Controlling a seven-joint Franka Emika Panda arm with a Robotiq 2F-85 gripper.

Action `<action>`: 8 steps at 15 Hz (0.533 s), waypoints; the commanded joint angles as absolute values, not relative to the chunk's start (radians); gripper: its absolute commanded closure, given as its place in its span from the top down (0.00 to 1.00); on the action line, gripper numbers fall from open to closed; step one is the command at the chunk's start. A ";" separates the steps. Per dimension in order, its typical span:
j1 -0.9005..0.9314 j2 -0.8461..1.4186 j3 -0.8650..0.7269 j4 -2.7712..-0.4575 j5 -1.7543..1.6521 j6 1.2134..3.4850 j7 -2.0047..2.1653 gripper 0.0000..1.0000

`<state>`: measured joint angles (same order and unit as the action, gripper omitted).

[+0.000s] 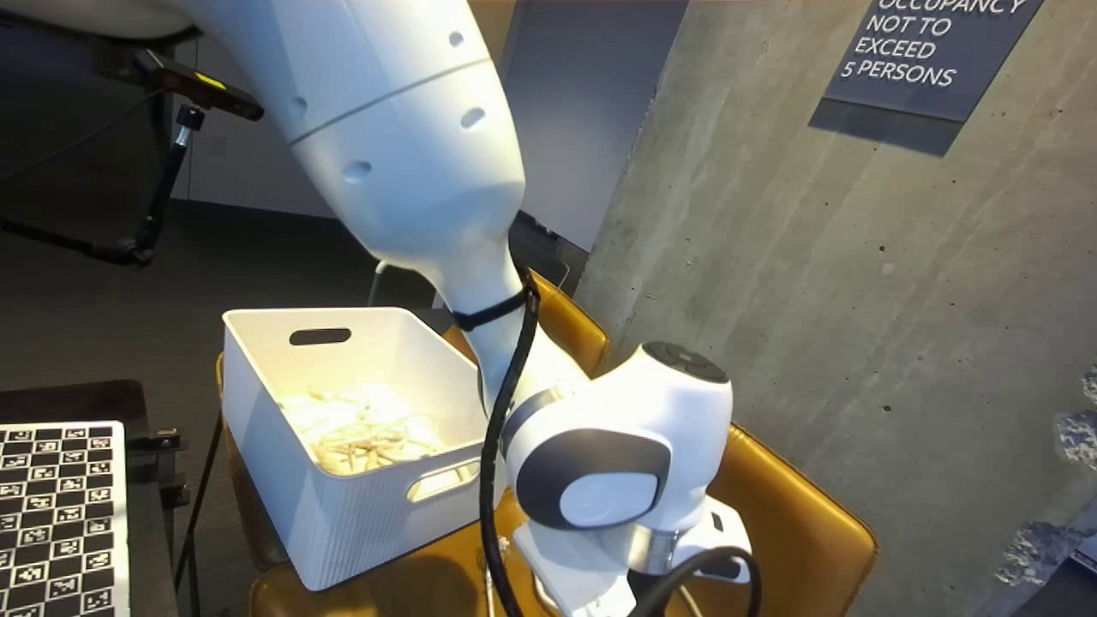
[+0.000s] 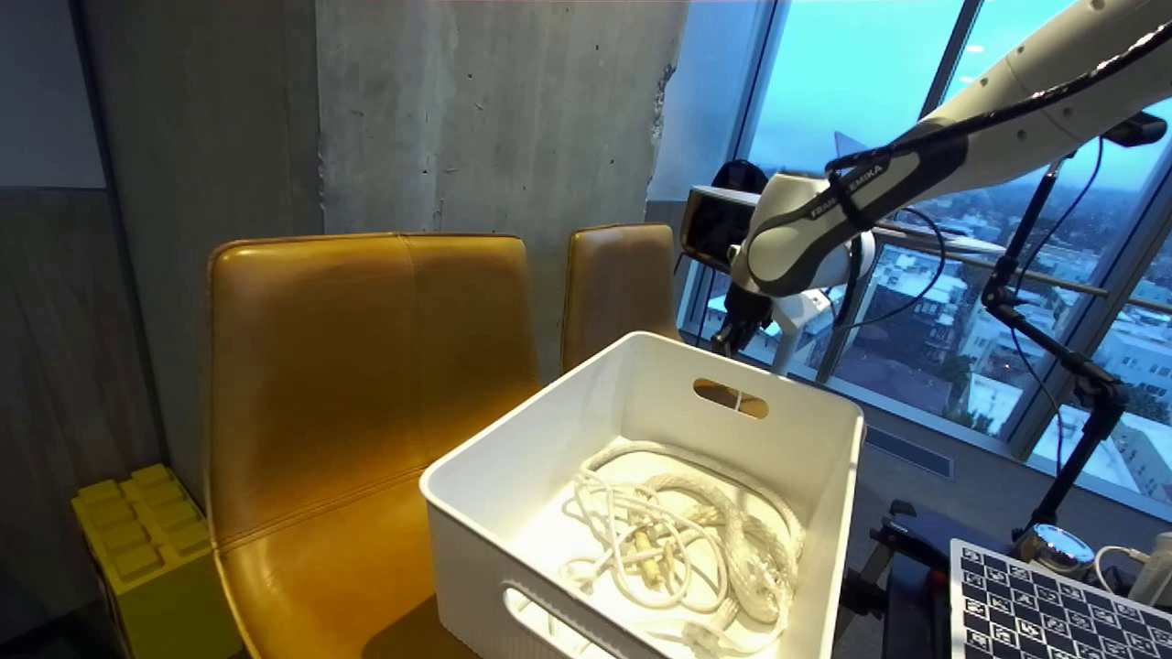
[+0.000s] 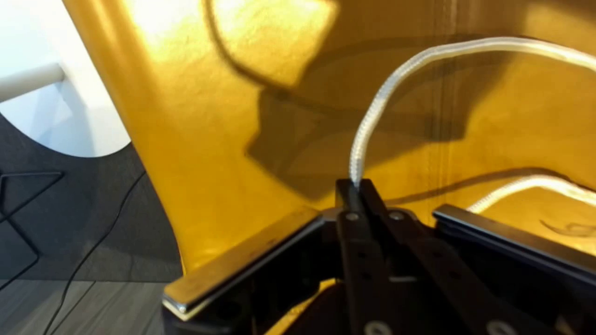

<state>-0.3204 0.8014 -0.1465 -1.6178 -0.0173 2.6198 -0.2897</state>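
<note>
My gripper (image 3: 355, 186) is shut on a white braided cable (image 3: 377, 104) in the wrist view. The cable loops up from the fingertips and leaves the frame at the right, above a mustard leather seat (image 3: 209, 163). Another stretch of white cable (image 3: 535, 184) shows at the right; I cannot tell if it is the same one. In an exterior view the dark gripper (image 2: 732, 343) is beyond the far wall of a white bin (image 2: 659, 384). Several pale cables (image 2: 641, 540) lie in the bin, which also shows in an exterior view (image 1: 411, 523). There, the fingertips are out of sight.
Mustard chairs (image 2: 375, 366) stand beside the bin, and one chair back (image 1: 788, 531) is close to the arm. A checkered board (image 1: 60, 523) lies on a dark table. A camera on a jointed stand (image 1: 150, 214) is near the arm. A concrete wall (image 1: 814, 300) stands behind.
</note>
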 commanded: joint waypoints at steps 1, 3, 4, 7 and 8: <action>-0.283 0.611 -0.121 -1.733 -0.038 2.584 -0.279 0.01; -0.269 0.519 -0.092 -1.788 -0.029 2.593 -0.300 0.01; -0.260 0.469 -0.077 -1.819 -0.023 2.591 -0.308 0.01; -0.237 0.314 -0.026 -1.948 -0.006 2.607 -0.356 0.01; -0.230 0.263 -0.008 -1.988 0.005 2.604 -0.376 0.01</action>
<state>-0.2392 0.4374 -0.0535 -1.8245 -0.0154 2.6056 -0.3161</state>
